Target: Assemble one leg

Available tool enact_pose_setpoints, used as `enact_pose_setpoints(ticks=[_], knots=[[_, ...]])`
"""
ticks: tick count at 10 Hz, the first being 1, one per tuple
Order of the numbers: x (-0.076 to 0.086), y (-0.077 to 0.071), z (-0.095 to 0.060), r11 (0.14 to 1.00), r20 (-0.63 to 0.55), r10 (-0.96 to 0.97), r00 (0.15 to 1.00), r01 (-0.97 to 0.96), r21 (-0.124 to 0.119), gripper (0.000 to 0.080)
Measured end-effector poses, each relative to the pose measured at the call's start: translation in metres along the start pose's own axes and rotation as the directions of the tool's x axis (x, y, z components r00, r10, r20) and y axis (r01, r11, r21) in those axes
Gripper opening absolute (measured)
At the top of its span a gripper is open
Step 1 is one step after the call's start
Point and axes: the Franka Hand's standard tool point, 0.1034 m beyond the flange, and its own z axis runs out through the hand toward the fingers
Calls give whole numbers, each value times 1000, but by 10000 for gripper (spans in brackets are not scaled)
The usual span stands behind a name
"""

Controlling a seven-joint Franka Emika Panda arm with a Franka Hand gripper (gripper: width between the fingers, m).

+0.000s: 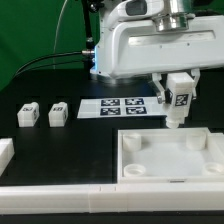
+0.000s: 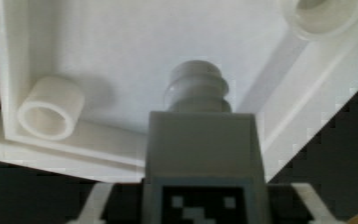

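My gripper (image 1: 180, 100) is shut on a leg (image 1: 179, 108), a small white block with a black-and-white tag on its face. It holds the leg upright just above the far edge of the large white panel (image 1: 150, 172). In the wrist view the leg (image 2: 197, 110) runs out from between the fingers (image 2: 105, 200), its narrow ridged end over the panel's floor (image 2: 140, 60). That end lies between two round corner sockets (image 2: 51, 108) and touches neither. Two more legs (image 1: 28, 114) (image 1: 58, 113) lie side by side at the exterior view's left.
The marker board (image 1: 118, 105) lies flat on the black table just behind the panel, below the arm's white body (image 1: 150, 40). A long white rail (image 1: 50, 200) runs along the front edge with a short arm (image 1: 5, 152) at the exterior view's left.
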Motion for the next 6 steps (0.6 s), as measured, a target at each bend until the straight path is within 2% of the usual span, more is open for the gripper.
enact_pose_setpoints(ticks=[4, 6], knots=[[-2, 0, 2, 1000, 5, -2, 1000, 2, 2, 287], [10, -16, 4, 1000, 28, 6, 1000, -7, 28, 287]])
